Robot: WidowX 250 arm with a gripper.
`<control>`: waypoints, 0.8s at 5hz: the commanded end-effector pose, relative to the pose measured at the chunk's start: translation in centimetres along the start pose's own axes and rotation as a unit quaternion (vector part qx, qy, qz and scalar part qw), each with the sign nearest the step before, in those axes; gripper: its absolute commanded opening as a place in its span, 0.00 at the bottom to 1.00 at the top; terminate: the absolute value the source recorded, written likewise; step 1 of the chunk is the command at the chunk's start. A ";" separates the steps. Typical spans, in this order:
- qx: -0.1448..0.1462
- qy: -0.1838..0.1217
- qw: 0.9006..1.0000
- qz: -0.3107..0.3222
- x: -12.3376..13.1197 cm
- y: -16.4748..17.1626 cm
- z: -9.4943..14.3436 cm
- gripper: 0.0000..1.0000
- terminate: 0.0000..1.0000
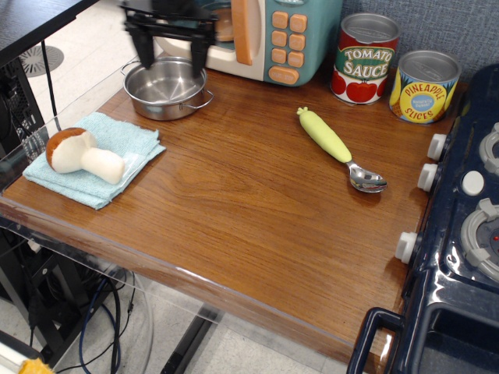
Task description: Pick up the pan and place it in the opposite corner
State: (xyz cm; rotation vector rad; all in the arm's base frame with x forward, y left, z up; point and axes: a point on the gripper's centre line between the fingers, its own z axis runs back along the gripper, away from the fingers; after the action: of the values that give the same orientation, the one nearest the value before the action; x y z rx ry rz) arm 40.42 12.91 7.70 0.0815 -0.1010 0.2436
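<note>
The pan (166, 90) is a small shiny steel pot with two wire loop handles, standing at the back left of the wooden table, in front of the toy microwave. My black gripper (171, 53) hangs open just above the pan, one finger over its left part and one over its right rim. It holds nothing. The opposite corner (351, 312) is the front right of the tabletop, next to the navy toy stove (460, 234) with white knobs.
A toy microwave (257, 31) stands at the back. Two cans, tomato sauce (365, 58) and pineapple slices (424, 86), stand at the back right. A green-handled spoon (339, 148) lies mid-right. A toy mushroom (80, 154) lies on a light blue cloth (97, 160) at the left.
</note>
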 end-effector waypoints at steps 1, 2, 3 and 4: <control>0.010 -0.022 1.000 0.020 2.9 -1.1 0.3 1.00 0.00; 0.028 -0.013 0.999 0.039 3.7 -0.4 -1.6 1.00 0.00; 0.013 0.003 1.000 0.025 3.8 -0.3 -3.6 1.00 0.00; 0.004 -0.013 1.000 0.018 3.6 -0.9 -3.8 0.00 0.00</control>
State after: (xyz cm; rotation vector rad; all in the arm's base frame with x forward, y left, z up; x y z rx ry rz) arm 43.77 13.02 1.52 0.0819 -0.0655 0.2848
